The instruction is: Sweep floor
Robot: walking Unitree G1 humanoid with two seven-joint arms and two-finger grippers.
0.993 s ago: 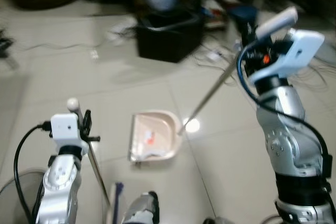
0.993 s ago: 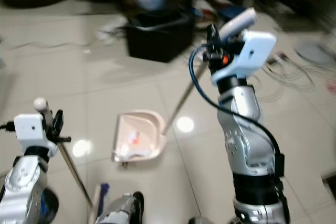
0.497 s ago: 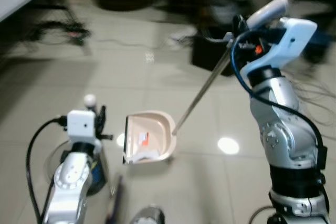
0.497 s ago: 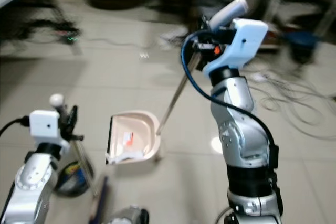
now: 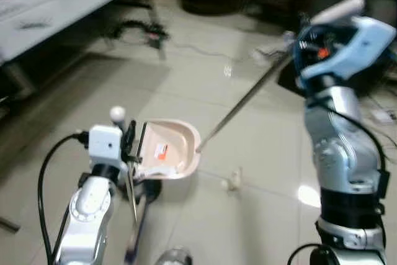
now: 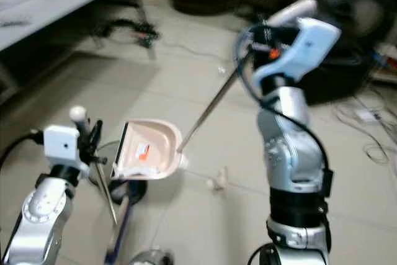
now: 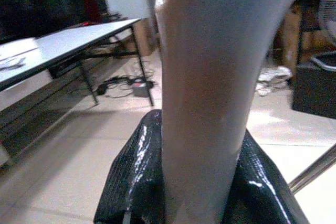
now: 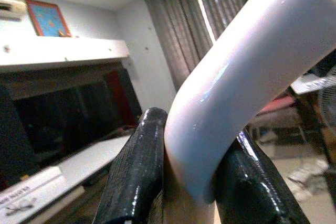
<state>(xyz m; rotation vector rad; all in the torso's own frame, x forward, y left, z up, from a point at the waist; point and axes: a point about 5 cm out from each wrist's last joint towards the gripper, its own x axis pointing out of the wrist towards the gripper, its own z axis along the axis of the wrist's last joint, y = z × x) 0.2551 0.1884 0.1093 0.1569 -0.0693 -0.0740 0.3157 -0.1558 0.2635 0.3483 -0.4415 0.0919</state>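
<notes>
Right claw (image 8: 186,182) grips the blurred dustpan (image 5: 166,150) handle; left claw (image 7: 197,182) clamps the broom (image 5: 133,215), bristles unseen.

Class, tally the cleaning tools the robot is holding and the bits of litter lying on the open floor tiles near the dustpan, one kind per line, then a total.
Dustpans on a long handle, in the right gripper: 1
Brooms, in the left gripper: 1
Litter bits on the tiles: 1 small pale cluster, too blurred to count singly
Total: 3
</notes>
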